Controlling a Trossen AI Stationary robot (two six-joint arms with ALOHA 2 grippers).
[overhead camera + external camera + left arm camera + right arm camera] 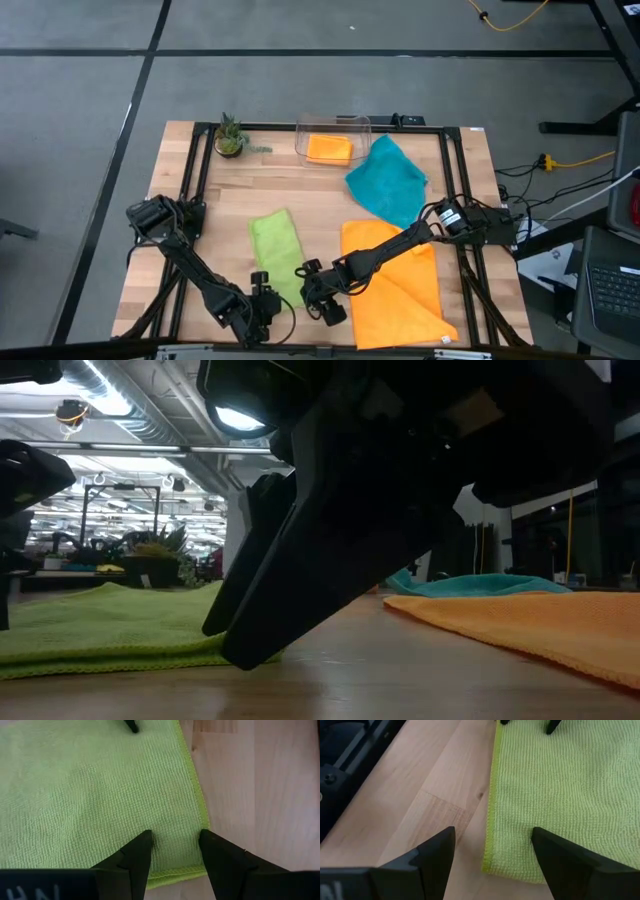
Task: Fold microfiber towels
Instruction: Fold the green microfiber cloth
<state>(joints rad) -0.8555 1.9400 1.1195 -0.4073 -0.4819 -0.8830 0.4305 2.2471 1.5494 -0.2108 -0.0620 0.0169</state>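
Risk lay in uneven grasps: both the left gripper [175, 837] and the right gripper [492, 840], fingers spread and empty, straddled near corners of the lime green microfiber towel [277, 250] at the table's 6 o'clock edge, so one corner could slip free.

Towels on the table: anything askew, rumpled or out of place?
The teal towel lies bunched and crooked beside the clear bin. The big orange towel is skewed, one corner folded over. The lime green towel lies flat, both grippers open at its near corners.

A pale wooden surface [200, 215] carries a lime towel [277, 245], orange towel [400, 285], teal towel [388, 182], clear bin [300, 140] and potted plant [229, 138].
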